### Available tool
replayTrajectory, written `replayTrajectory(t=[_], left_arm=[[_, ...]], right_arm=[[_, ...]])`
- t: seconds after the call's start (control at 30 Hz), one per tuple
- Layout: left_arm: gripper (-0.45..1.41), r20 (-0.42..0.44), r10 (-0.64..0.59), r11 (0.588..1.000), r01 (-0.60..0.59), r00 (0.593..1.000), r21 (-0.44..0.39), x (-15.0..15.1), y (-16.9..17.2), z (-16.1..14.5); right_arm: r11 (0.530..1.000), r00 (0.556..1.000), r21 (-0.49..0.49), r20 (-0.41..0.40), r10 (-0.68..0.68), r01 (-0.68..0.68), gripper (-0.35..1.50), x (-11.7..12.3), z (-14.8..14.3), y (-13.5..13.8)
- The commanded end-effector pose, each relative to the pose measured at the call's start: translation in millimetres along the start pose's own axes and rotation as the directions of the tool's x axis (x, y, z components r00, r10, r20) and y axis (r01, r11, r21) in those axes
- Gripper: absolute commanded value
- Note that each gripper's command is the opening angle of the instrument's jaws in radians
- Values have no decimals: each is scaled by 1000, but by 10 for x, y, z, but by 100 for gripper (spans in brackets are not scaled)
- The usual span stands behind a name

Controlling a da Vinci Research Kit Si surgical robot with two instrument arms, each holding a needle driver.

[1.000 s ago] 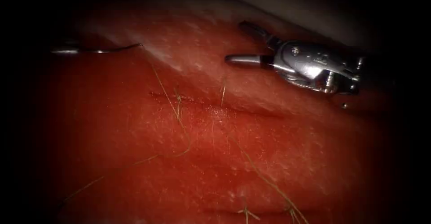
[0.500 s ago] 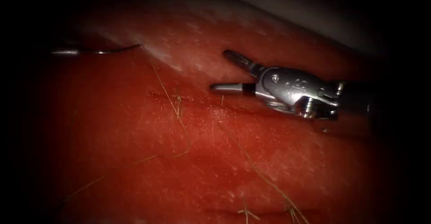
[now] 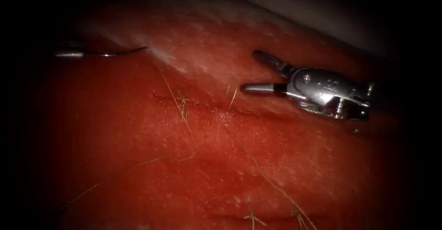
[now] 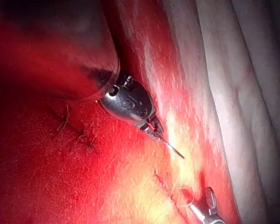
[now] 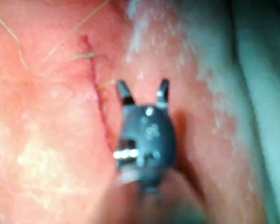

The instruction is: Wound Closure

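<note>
The right tool [image 3: 251,71] has drawn back rightward from the cut [image 3: 202,104] since half a second ago, jaws wide and empty. The needle [image 3: 122,51] sits near the tissue's [image 3: 138,133] far left edge, held near one end by the left tool [image 4: 154,129]; thread [image 3: 182,115] crosses the cut. No stitch is being driven; judging by this, the right tool next needs something to grasp

A surgical practice bench in a lab. A slab of pork tissue [image 3: 285,165] with a short cut [image 3: 198,103] and loose thread [image 3: 184,119] lies under close endoscope lighting. A small metal robotic end effector [image 3: 258,71] hovers above it.
</note>
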Motion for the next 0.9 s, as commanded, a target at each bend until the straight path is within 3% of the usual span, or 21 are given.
replayTrajectory(t=[0.03, 0.33, 0.57, 0.9], left_arm=[[-35, -1, 0, 1000, 0, 1000, -2, -4, 3, 8], [-35, -1, -1, 1000, 1, 1000, -2, -2, 3, 7], [-35, 2, -1, 1000, 1, 1000, -3, -2, 4, 8], [-35, 2, -1, 1000, 1, 1000, -3, -2, 4, 8]], right_arm=[[1000, 1000, -7, 0, -5, 5, 123, -7, 19, -9], [1000, 1000, -7, 11, 0, 0, 123, 0, 51, -27], [996, 995, -18, -47, 85, -86, 121, 18, 54, -4], [992, 991, -25, -47, 122, -123, 121, 18, 45, 8]])
